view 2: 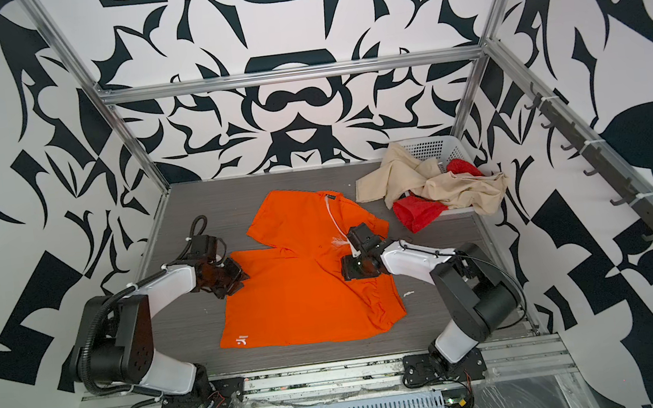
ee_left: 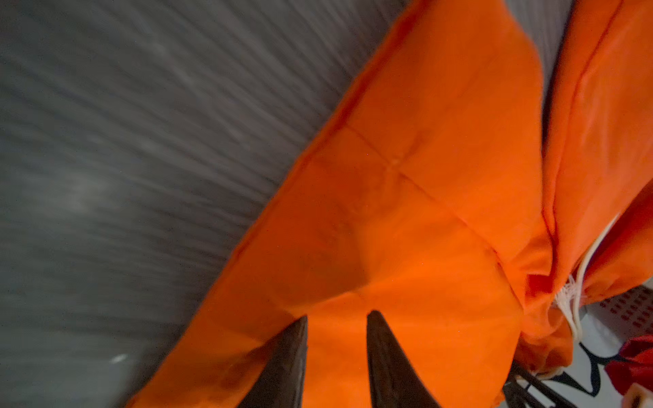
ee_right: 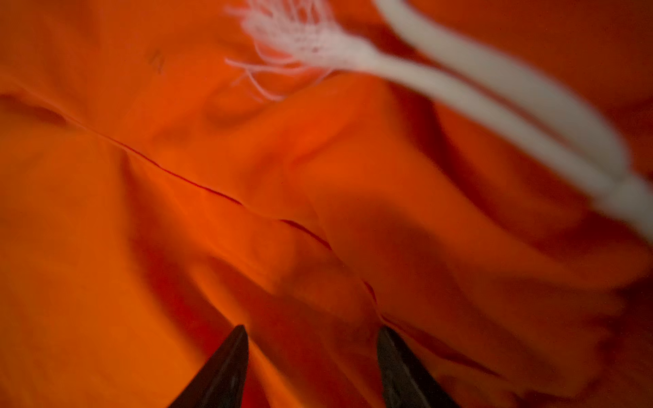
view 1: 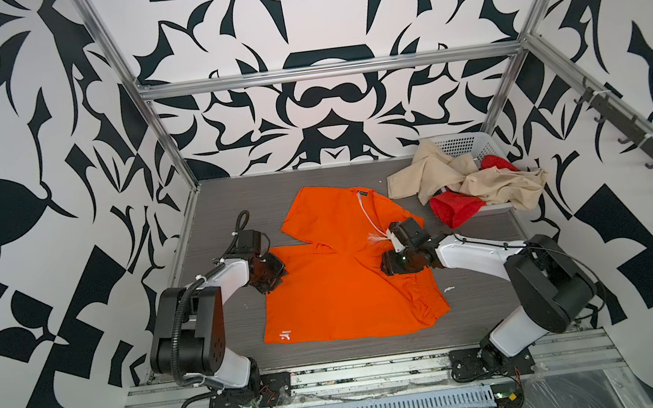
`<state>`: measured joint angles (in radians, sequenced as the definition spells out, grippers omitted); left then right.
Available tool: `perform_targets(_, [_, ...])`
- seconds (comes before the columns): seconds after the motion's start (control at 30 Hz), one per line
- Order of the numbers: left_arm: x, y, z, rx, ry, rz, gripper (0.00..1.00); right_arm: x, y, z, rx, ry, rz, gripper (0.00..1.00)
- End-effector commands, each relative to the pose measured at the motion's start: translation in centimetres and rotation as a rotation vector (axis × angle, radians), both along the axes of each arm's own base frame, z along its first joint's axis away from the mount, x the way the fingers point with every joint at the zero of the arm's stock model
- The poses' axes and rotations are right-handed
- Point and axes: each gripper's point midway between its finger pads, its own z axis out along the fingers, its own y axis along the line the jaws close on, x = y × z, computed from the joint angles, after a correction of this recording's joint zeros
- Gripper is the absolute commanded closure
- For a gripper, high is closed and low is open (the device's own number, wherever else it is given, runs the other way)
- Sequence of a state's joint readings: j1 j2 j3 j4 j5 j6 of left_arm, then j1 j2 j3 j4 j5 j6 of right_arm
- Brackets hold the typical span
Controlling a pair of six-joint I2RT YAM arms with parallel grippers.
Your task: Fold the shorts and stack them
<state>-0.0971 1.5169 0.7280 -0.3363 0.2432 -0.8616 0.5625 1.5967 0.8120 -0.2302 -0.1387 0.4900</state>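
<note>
Orange shorts (view 1: 347, 290) spread on desk (view 1: 232, 199) between both arms, waist rightward, legs leftward. Left jaws part open at near leg's hem, nothing clearly pinched; right jaws wider, empty, over drawstring (ee_right: 353, 49).

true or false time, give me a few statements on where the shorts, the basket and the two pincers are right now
1. The orange shorts lie spread on the grey table. True.
2. The red shorts are folded on the orange pair. False: they hang crumpled over the white basket with the beige shorts.
3. The right pincer is over orange cloth near the white drawstring, jaws apart. True.
4. The basket stands at the front left. False: it is in the back right corner.
5. The left pincer is at the orange shorts' edge. True.
</note>
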Motion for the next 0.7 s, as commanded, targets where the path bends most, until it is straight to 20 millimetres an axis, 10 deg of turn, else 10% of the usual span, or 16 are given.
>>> perform_targets(0.0, [-2.5,2.4,-1.3,0.043,0.088,0.069,0.65,1.0,2.7,-0.1,0.015,-0.037,0.029,0.37])
perform_targets(0.2, [0.2,3.1,4.1,0.045,-0.058,0.055,0.56,3.5,6.7,4.1,0.085,-0.126,0.085,0.36])
perform_targets(0.4, [7.3,0.7,10.6,0.072,-0.272,-0.090,0.55,8.5,7.5,10.2,0.133,-0.253,0.086,0.34])
perform_targets(0.67, [17.2,-3.7,8.4,0.062,-0.292,-0.203,0.59,18.3,11.9,13.3,0.158,-0.333,0.161,0.34])
